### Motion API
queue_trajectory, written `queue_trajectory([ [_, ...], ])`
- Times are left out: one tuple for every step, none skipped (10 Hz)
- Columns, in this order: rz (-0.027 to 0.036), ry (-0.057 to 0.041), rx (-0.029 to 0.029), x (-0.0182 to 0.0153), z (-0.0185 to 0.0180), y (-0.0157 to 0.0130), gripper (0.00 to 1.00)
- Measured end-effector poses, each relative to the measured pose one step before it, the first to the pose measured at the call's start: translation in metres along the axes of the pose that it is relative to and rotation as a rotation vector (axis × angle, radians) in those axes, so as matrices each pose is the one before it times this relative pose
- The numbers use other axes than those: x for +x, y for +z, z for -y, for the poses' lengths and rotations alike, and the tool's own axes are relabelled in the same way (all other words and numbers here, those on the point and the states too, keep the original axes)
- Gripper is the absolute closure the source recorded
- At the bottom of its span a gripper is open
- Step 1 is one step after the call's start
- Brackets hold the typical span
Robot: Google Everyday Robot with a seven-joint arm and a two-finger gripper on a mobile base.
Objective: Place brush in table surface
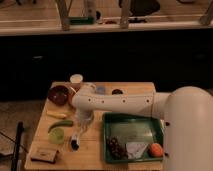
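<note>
The brush [76,140] has a slim white handle and a dark head. It is at the front left of the tan wooden table surface [95,152], head toward the front edge. My gripper [84,123] hangs down from the white arm's wrist, right above the brush's upper end. I cannot tell whether the brush rests on the wood or still hangs from the gripper. The white arm [120,102] reaches in from the right across the table.
A green tray [134,129] at the front right holds dark grapes [116,148], white paper and an orange [156,149]. On the left are a brown bowl [59,94], a white cup [76,80], a banana [56,115], a cucumber [60,125], a green cup [57,135] and a brown block [44,155].
</note>
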Motion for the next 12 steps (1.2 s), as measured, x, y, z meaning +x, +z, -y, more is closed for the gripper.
queue_trajectory([
  [0.00341,-0.00242,-0.00338,0.00049,0.00044,0.00161,0.58],
  [0.00444,0.00038,-0.00573,0.00085,-0.00134,0.00226,0.46],
  [0.00177,0.00087,-0.00171,0.00064,-0.0006,0.00094,0.37],
  [0.00142,0.00012,-0.00349,0.00034,-0.00089,0.00093,0.27],
  [0.00124,-0.00034,0.00024,0.00007,0.00027,0.00034,0.21],
  [0.00061,-0.00042,-0.00091,0.00014,0.00017,0.00015,0.2],
  [0.0011,-0.00098,0.00042,-0.00022,0.00075,0.00014,0.2],
  [0.00093,-0.00136,0.00004,-0.00027,0.00064,-0.00008,0.2],
  [0.00028,-0.00186,-0.00125,0.00005,0.00082,-0.0015,0.2],
  [0.00026,0.00017,-0.00268,0.00063,0.00042,-0.00223,0.2],
  [0.00035,0.00153,-0.00194,0.00085,0.00052,-0.00225,0.2],
  [0.00128,0.00118,-0.00084,0.00122,0.00231,-0.00388,0.2],
])
